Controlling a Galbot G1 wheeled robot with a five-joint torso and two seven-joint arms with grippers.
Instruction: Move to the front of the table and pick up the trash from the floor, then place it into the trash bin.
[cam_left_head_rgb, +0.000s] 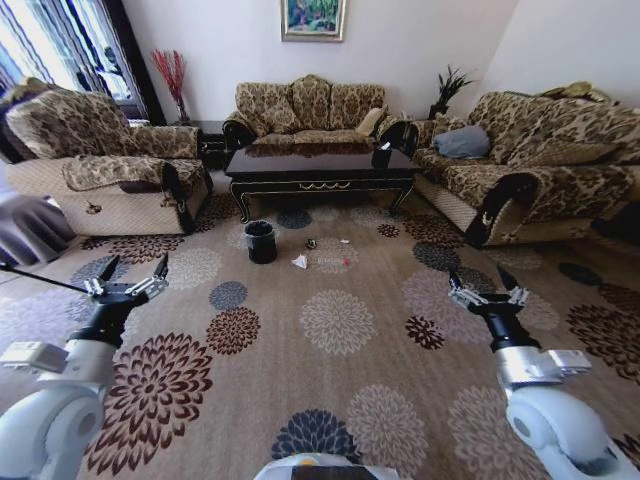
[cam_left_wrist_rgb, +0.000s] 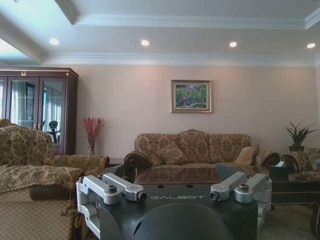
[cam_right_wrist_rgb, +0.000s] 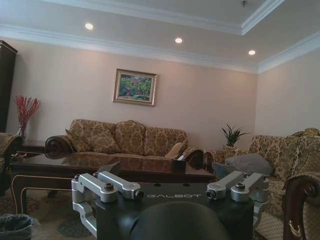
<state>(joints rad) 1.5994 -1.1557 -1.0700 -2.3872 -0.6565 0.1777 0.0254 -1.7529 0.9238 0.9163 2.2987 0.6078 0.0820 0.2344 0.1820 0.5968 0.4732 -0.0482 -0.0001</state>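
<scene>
Crumpled white paper (cam_left_head_rgb: 300, 262) on floor (cam_left_head_rgb: 340, 330) just in front of coffee table (cam_left_head_rgb: 320, 165), small scraps (cam_left_head_rgb: 311, 243) beside it. Trash bin (cam_left_head_rgb: 261, 241) near table's left front leg. Left gripper (cam_left_head_rgb: 128, 285) and right gripper (cam_left_head_rgb: 487, 291) well short of table, jaws spread wide, holding nothing.

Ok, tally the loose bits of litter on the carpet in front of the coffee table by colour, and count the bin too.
White crumpled paper: 1
Small dark wad: 1
Tiny scrap with red, too small to identify: 1
Small white scrap: 1
Black bin beside the coffee table: 1
Total: 5 things, 4 of them litter.
</scene>
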